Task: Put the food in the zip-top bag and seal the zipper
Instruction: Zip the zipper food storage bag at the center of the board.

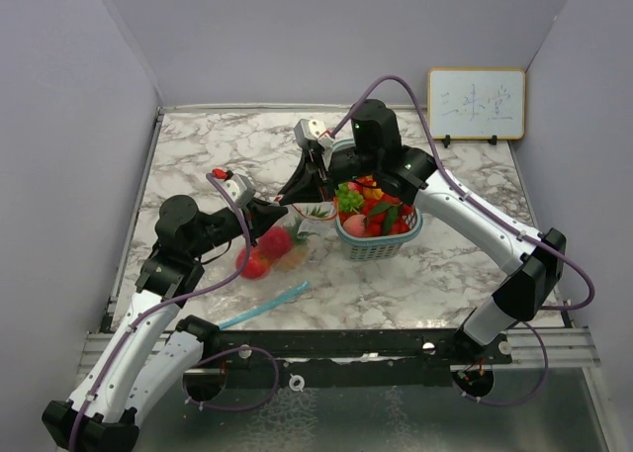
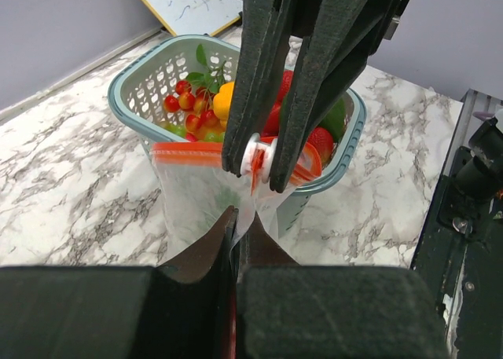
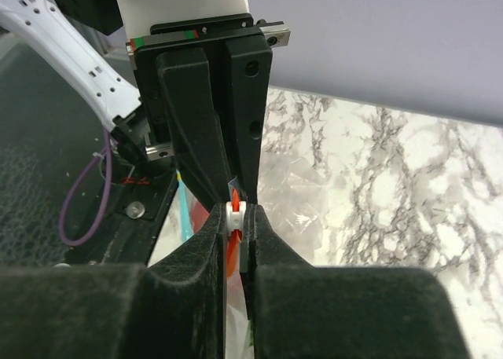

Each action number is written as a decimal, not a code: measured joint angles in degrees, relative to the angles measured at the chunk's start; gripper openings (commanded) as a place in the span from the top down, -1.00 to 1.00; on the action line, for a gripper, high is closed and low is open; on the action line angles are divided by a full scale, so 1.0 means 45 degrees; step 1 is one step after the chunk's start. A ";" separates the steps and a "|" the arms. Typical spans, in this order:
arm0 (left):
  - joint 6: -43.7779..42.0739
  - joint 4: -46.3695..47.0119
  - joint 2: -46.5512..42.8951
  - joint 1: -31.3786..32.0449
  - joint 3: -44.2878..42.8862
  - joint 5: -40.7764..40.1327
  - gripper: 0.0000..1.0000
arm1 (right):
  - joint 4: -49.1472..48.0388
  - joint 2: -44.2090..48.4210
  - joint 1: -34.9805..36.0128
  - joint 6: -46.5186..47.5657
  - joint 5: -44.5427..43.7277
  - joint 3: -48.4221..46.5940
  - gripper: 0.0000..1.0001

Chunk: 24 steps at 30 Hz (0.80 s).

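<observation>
- The left claw (image 2: 236,227) is pressed together on the edge of the bag (image 2: 192,194), below its orange zipper (image 2: 185,149).
- The right claw (image 3: 234,219) pinches the white slider (image 2: 259,156) on that zipper, facing the left claw.
- Food (image 2: 224,104) lies heaped in the teal basket (image 2: 141,80), just to the right of the bag.
- Red pieces (image 1: 277,242) show inside the bag, low over the marble counter (image 1: 198,155).
</observation>
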<state>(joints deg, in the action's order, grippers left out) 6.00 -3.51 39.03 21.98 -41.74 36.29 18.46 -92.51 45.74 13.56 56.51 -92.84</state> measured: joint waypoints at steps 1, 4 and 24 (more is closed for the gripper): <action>0.0000 0.0000 0.0000 0.0000 0.0000 0.0000 1.00 | 0.0010 -0.0005 0.0000 -0.0010 0.0005 0.0000 0.98; 0.0019 0.0000 -0.0010 0.0000 0.0000 -0.0063 1.00 | 0.0092 -0.0039 0.0000 -0.0063 0.0039 -0.0058 0.98; -0.0321 0.0107 0.0646 0.0000 -0.0476 0.0374 1.00 | 0.1088 -0.0617 -0.0049 -0.0044 0.0262 -0.0748 0.98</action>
<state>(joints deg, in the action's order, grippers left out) 4.56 -3.03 41.93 21.98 -43.88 37.98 23.35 -95.29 45.52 13.37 57.69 -96.20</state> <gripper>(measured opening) 0.012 0.096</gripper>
